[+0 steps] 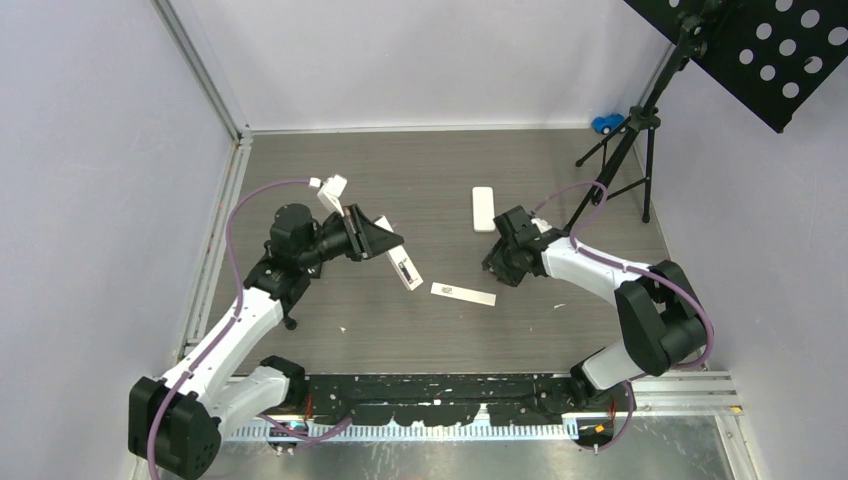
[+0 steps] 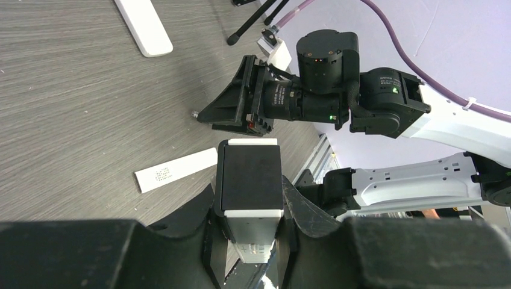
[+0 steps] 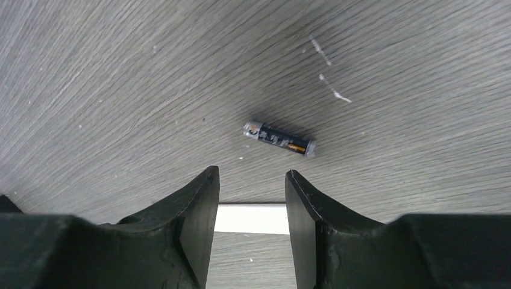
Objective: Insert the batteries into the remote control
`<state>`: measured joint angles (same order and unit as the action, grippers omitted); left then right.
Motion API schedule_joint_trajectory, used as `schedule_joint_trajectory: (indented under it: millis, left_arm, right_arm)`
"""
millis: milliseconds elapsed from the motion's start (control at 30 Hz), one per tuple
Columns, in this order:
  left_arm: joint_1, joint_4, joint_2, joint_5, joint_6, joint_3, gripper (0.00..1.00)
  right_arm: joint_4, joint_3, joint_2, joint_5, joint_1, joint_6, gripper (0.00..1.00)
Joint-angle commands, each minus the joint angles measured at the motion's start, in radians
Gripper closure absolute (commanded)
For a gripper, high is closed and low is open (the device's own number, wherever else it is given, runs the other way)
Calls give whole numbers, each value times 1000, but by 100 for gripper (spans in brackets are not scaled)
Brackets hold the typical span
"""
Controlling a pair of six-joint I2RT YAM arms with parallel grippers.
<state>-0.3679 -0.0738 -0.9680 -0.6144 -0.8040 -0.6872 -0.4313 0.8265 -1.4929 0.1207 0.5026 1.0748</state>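
My left gripper [image 1: 392,245] is shut on a remote control [image 1: 406,270] and holds it tilted above the table. In the left wrist view this remote [image 2: 250,180] shows a black face with white ends between the pads. My right gripper [image 1: 497,268] points down at the table, open and empty. In the right wrist view one battery [image 3: 279,139], a thin dark cylinder with silvery ends, lies on the table just beyond the open gripper [image 3: 252,180]. A thin white strip [image 1: 463,293] with small dark marks lies between the arms; it also shows in the left wrist view [image 2: 175,170].
A second white remote [image 1: 483,208] lies flat beyond the right gripper. A black tripod stand [image 1: 625,150] with a perforated black panel [image 1: 770,50] stands at the back right, with a small blue toy [image 1: 606,124] by the back wall. Walls enclose the table on the left, the back and the right.
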Motion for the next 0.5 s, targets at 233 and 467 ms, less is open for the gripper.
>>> schedule_joint_trajectory:
  millis: [233, 467]
  left_arm:
    - [4, -45, 3, -28, 15, -10, 100]
    - [4, -36, 6, -25, 18, -9, 100]
  right_arm:
    - [41, -9, -42, 39, -62, -12, 51]
    - [42, 13, -81, 37, -76, -22, 48]
